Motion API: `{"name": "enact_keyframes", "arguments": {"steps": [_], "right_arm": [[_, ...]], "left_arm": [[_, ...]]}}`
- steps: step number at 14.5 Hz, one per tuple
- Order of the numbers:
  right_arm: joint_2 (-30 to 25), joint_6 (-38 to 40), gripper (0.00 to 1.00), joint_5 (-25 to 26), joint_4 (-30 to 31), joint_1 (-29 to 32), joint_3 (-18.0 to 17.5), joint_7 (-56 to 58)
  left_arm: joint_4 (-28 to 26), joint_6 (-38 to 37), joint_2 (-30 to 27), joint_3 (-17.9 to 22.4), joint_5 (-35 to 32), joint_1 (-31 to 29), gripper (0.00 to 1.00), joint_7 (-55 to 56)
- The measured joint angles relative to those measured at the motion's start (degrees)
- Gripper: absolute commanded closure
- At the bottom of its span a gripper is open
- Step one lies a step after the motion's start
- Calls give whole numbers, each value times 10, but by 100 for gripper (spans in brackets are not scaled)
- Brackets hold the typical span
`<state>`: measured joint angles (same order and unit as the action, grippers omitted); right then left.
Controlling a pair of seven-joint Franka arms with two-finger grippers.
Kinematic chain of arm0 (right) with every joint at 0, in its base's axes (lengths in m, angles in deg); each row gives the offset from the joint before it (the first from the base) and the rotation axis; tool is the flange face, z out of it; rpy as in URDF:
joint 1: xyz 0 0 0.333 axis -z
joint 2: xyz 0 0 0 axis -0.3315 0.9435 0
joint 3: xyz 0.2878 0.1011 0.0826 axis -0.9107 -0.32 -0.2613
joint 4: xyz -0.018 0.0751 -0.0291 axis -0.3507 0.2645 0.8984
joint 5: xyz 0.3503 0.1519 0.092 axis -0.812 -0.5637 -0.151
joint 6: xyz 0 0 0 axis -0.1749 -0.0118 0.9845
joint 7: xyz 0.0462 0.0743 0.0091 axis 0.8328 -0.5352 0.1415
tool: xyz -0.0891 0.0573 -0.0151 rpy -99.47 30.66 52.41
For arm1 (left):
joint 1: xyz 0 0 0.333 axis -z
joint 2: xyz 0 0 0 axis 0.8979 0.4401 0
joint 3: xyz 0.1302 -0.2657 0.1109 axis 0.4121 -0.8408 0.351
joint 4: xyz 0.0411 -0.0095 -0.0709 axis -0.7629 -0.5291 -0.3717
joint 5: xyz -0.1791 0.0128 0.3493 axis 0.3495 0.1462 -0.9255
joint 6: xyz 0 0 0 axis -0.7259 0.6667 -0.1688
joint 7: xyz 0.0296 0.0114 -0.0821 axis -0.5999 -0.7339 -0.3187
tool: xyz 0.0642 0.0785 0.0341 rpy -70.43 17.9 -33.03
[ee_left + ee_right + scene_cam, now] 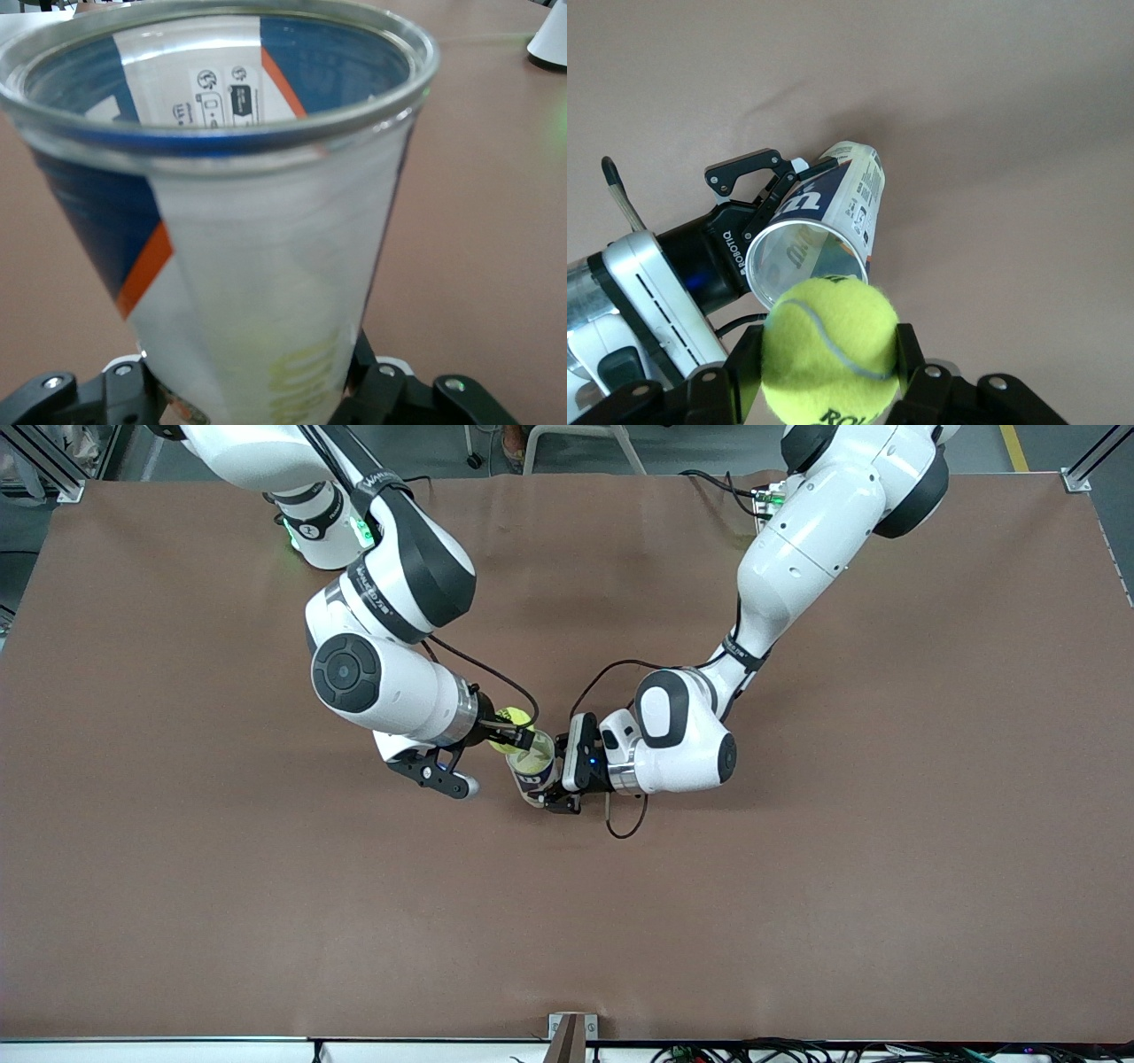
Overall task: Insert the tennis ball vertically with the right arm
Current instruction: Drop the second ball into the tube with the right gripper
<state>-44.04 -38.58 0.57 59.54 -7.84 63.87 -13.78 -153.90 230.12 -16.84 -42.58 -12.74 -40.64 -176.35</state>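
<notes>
Front view: right gripper (518, 737) pinches the tennis ball (511, 720) just over the can's (533, 772) open mouth — left gripper (551, 786) clamps that upright can, mid-table (797, 912).

tennis ball (829, 345) over can (532, 772), mid-table (797, 912)

In the front view the right gripper (523, 737) covers part of the ball (511, 724), and the can (534, 766) is half hidden between the two grippers — its base cannot be made out. The left gripper (556, 797) is mostly in view beside its own wrist. In the left wrist view the can (257, 266) fills the picture, its foot cut off by the edge and its printing blurred. The right wrist view crops the ball (831, 350) — its lettering runs off the edge.
</notes>
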Motion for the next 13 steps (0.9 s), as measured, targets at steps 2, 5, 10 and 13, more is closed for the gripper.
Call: {"name": "enact_keyframes", "arguments": {"steps": [2, 5, 10, 13], "right_arm": [[0, -14, 93, -2, 2, -4, 0, -4], [6, -36, 91, -3, 4, -7, 0, -6], [27, -55, 0, -3, 4, -10, 0, -14], [31, -66, 0, -3, 4, -9, 3, -28]], "left_arm": [[0, 0, 0, 0, 0, 0, 24, 0], [0, 0, 0, 0, 0, 0, 24, 0], [0, 0, 0, 0, 0, 0, 24, 0], [0, -1, 0, 0, 0, 0, 23, 0]]}}
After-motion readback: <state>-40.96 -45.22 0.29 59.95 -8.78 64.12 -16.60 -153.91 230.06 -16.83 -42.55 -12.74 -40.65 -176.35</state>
